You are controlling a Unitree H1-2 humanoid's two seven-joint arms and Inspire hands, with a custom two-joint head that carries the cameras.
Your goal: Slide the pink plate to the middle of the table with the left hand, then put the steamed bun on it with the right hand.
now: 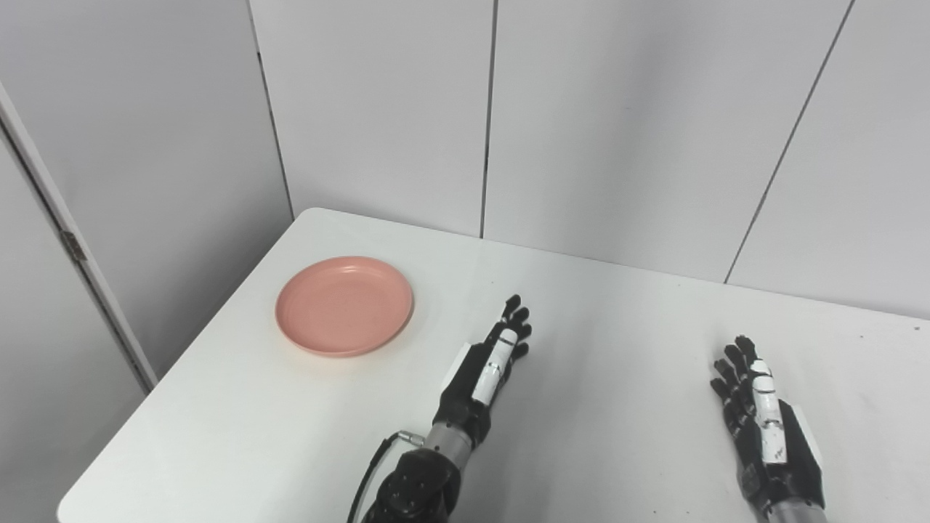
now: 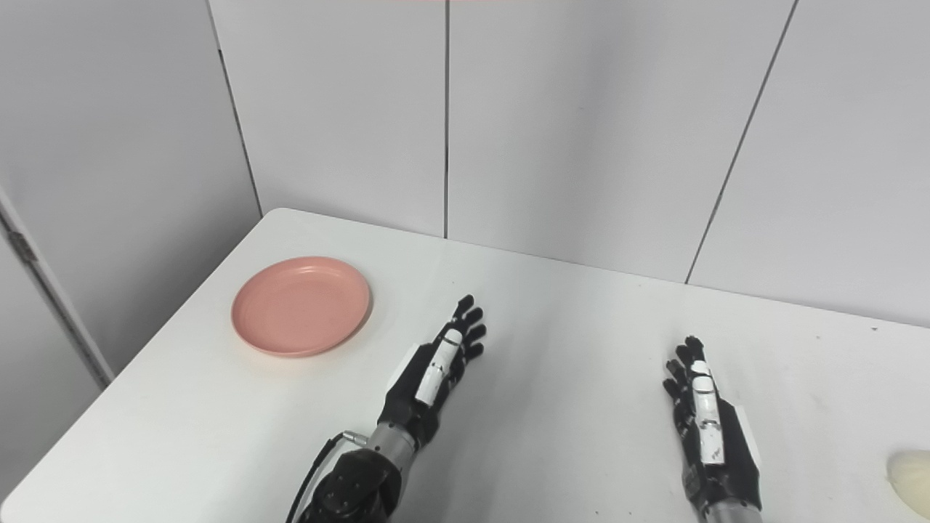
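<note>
The white table fills the scene, backed by grey wall panels. On its far-left part sits the pink plate, empty and flat, near the left edge. The left hand hangs over the table just right of the plate, apart from it, fingers stretched out, holding nothing. The right hand is well off to the right, fingers extended too, nothing in it. And the steamed bun peeks in at the right edge, beyond the right hand.

Left robot hand and right robot hand, fingers extended, empty.
</note>
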